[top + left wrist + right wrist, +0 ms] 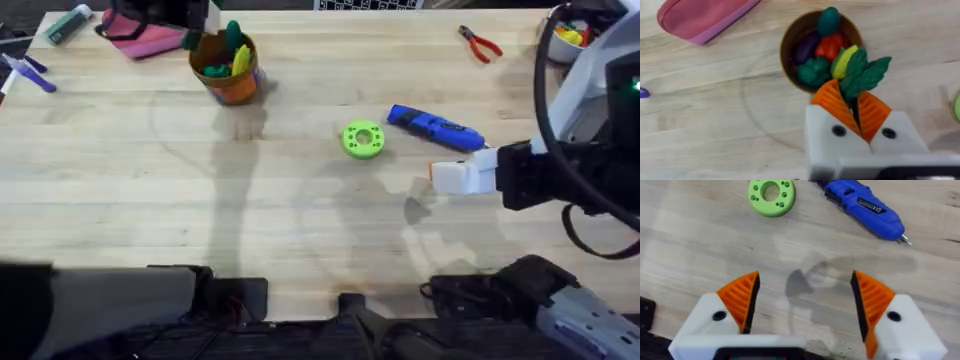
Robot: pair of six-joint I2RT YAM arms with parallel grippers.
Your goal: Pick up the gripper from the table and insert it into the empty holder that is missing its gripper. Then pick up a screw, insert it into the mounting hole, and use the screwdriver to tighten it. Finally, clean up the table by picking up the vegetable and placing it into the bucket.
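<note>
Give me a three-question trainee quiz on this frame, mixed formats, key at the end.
1. True or false: the left gripper is shut on the dark-green leafy toy vegetable.
2. Multiple choice: what lies on the wooden table between the lime-green round disc with holes and the right gripper in the overhead view? A) red-handled pliers B) blue pen-shaped electric screwdriver C) pink pouch
3. Fill in: the right gripper's orange ribbed pads stand ____ over bare wood.

Key
1. True; it is held beside the round orange-brown bucket, which already holds other toy produce.
2. B, the screwdriver.
3. Open, with nothing between them.
</note>
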